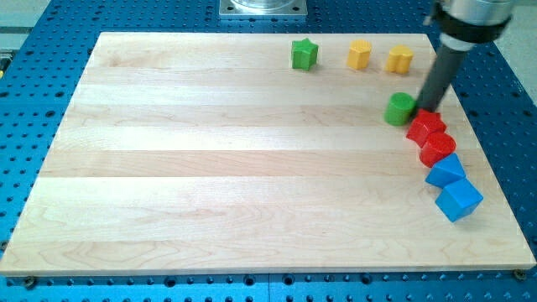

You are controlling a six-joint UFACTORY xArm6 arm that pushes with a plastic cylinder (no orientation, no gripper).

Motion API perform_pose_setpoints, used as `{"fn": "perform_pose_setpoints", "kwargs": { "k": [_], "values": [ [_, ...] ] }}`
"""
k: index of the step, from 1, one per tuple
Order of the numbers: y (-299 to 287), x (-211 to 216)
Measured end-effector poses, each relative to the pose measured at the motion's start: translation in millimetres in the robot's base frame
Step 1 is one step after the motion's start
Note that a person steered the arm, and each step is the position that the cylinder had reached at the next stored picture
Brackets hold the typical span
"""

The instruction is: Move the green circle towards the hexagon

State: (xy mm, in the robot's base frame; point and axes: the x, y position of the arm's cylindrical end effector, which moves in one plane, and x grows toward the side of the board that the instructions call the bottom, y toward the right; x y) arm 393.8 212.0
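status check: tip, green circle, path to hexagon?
My tip at green circle's right edge. Yellow hexagon up-left of it. Red blocks just below tip.

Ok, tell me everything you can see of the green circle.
The green circle is a small, squat cylinder, solid bright green with a slightly lighter flat top, looking like painted wood or plastic. It stands upright on the pale wooden board, near the view's right edge, below the two yellow blocks. My tip sits right against its right side, seemingly touching. Just to its lower right lies a red block, very close; whether they touch cannot be told. Nothing rests on it.
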Motion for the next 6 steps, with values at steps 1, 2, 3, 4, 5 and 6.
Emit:
{"fn": "perform_pose_setpoints", "kwargs": {
  "k": [1, 2, 3, 4, 5, 6],
  "values": [
    [-49.1, -14.5],
    [-42.8, 17.3],
    [-102.8, 24.9],
    [-93.2, -7.0],
    [-77.8, -19.4],
    [-51.7, 1.6]
  ]
}}
